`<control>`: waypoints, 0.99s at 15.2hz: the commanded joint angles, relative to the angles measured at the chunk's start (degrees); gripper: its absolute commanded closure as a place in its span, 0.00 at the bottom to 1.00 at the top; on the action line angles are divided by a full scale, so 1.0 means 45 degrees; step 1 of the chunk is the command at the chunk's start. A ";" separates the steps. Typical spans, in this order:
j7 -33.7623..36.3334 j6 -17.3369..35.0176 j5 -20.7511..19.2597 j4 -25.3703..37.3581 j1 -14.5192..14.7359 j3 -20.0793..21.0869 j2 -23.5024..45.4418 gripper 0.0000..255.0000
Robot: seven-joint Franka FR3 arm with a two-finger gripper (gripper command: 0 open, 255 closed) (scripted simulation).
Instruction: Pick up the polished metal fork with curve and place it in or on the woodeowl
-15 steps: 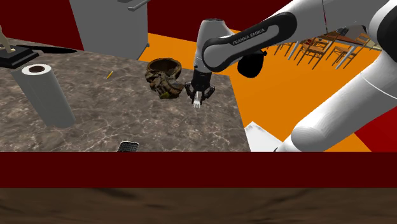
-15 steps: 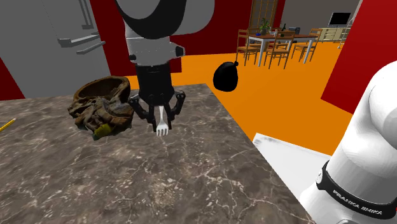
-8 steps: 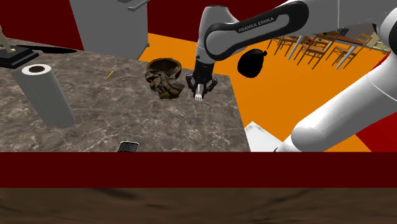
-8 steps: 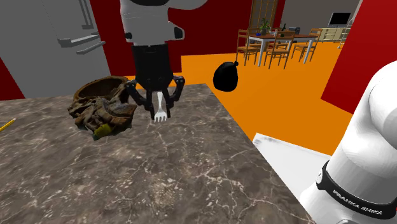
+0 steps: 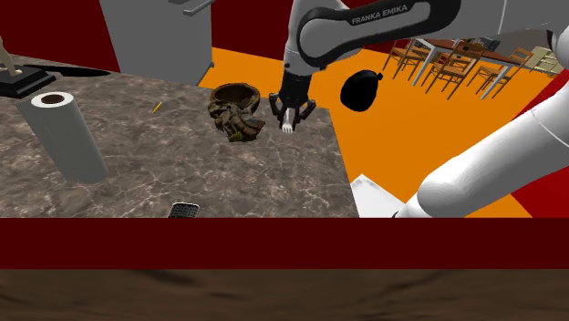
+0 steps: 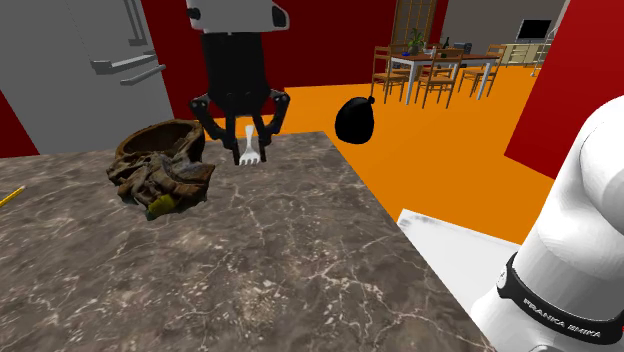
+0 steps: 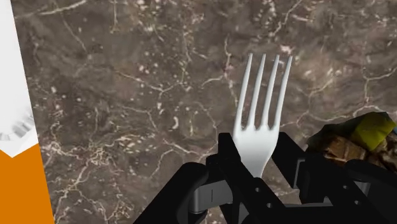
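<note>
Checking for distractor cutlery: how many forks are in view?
1. The white fork is held roughly level, clasped in the jaws above the marbled counter, beside the brown bowl. The bowl's inside is partly hidden, so another could lie there.

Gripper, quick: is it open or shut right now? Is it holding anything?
Gripper: shut on the white fork, with the tines pointing sideways over the marble table.
</note>
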 commanded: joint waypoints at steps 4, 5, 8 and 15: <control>0.0005 -0.0885 0.0030 0.0604 0.0000 -0.0076 -0.0285 1.00; 0.0004 -0.1062 0.0032 0.0733 -0.0003 -0.0094 -0.0334 1.00; 0.0004 -0.1588 0.0034 0.1136 -0.0013 -0.0146 -0.0462 1.00; 0.0453 -0.2179 -0.0518 0.3208 -0.0152 0.0066 0.1066 1.00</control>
